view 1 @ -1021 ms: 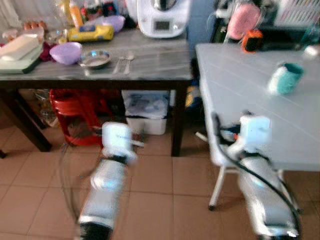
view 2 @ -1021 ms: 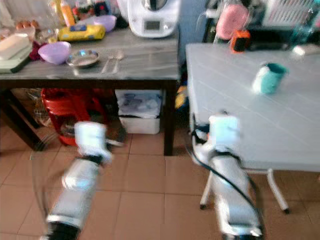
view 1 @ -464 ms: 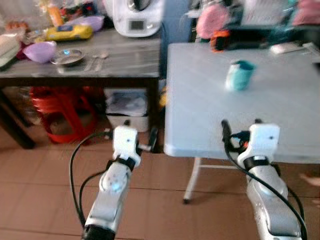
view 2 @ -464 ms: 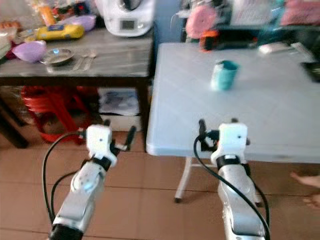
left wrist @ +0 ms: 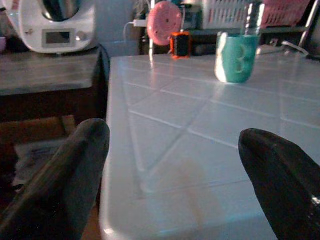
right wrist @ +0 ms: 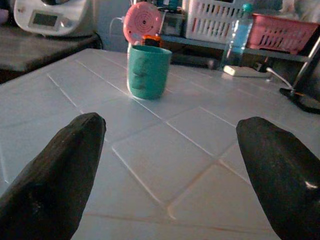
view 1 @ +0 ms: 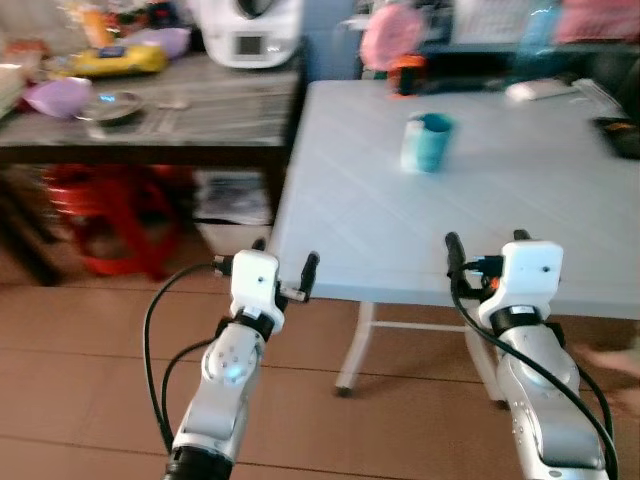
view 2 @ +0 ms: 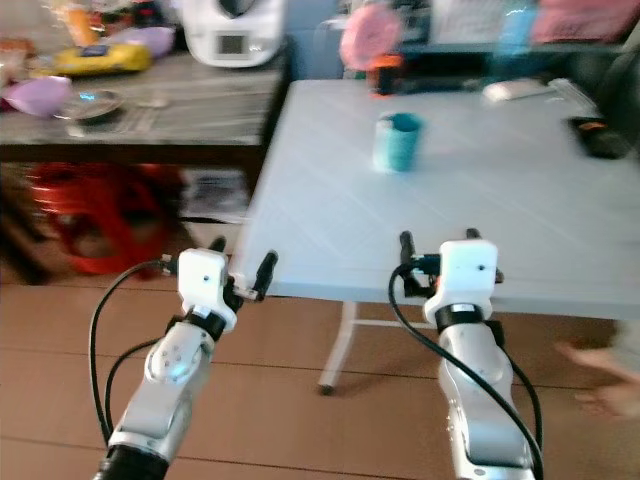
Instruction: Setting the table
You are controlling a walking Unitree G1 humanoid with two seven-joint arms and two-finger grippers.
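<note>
Left eye view is blurring the dark wooden side table (view 1: 150,110). Teal ceramic cup (view 1: 428,143) is standing on the white tiled table (view 1: 520,220); left gripper (view 1: 287,268) and right gripper (view 1: 485,252) are hovering wide apart-fingered at its edge.

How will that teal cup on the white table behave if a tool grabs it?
The teal cup with dimpled sides looks small and rigid, so probably light. Standing upright and taller than wide, it could tip if pushed high. Its dimples may aid grip; the smooth white tiled table might let it slide.
</note>
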